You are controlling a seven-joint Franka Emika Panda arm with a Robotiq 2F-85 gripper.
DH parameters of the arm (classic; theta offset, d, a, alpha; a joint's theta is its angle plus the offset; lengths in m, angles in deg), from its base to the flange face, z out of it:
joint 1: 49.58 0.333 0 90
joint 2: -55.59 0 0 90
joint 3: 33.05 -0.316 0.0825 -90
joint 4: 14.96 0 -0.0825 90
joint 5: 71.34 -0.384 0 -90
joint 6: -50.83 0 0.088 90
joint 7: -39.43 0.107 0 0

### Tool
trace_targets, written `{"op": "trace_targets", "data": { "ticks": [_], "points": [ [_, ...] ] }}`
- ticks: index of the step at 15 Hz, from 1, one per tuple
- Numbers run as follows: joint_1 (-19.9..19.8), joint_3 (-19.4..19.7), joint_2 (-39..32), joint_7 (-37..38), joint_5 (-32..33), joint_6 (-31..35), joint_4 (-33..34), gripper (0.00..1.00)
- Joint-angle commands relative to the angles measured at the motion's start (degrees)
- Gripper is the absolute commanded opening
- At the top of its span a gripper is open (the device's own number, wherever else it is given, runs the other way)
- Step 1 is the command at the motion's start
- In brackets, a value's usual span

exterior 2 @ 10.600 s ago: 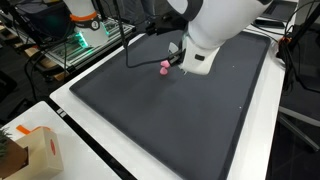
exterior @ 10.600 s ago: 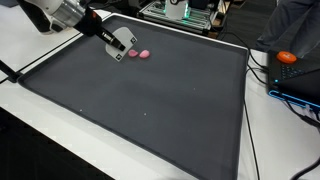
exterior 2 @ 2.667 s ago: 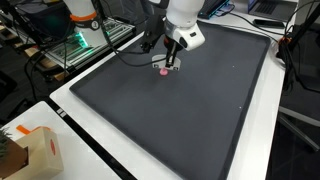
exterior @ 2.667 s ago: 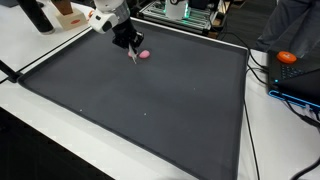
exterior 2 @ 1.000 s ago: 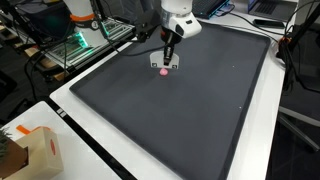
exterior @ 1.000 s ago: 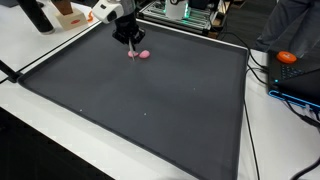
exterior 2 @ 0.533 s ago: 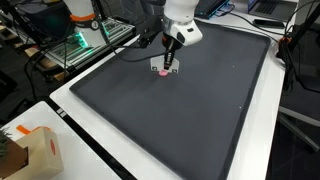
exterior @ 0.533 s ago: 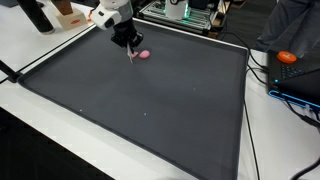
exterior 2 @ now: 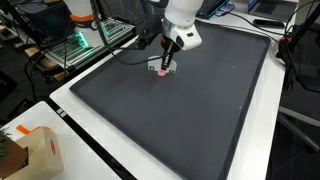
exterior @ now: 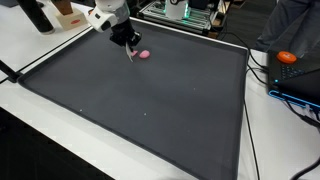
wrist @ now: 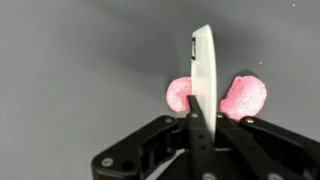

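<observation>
We see the gripper [wrist: 196, 113] with its fingers closed on a single pale, broad, thin blade. In the wrist view this blade stands between two pieces of pink foam that lie on the dark mat [wrist: 80, 60]. The smaller pink lump [wrist: 179, 93] sits on one side and is partly hidden behind the blade. The larger pink lump [wrist: 243, 97] sits just beside the blade on the other side. We cannot tell from this view whether the blade touches either piece or the mat. In both exterior views the gripper [exterior: 130, 52] [exterior 2: 163, 66] points down near one far corner region of the mat [exterior: 180, 105] [exterior 2: 205, 100], with its tip low over the surface. In an exterior view, a pink lump [exterior: 143, 55] lies just beside the blade, on the side away from the arm. In an exterior view from the opposite direction, only a small pink patch [exterior 2: 163, 72] shows right at the blade, and we cannot say which of the two pieces it is. The mat covers most of a white table [exterior: 40, 125], which shows as a pale border around it. An orange object [exterior: 287, 58] rests well apart, beyond the mat's edge among cables, and a cardboard box [exterior 2: 35, 150] stands across a gap from the table.
</observation>
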Motion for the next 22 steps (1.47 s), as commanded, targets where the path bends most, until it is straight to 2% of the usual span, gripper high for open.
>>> {"op": "trace_targets", "data": {
  "ticks": [1,7,15,22],
  "points": [
    [-1.4,0.0,-2.2,-1.9,-1.8,1.1,-0.7,0.01],
    [-1.7,-1.3,-4.3,-3.7,-6.4,5.6,0.9,0.01],
    [0.9,-2.0,-5.8,-1.9,-3.6,10.1,3.2,0.01],
    [0.2,-0.9,-3.9,-1.9,-2.4,8.5,0.4,0.01]
  ]
}}
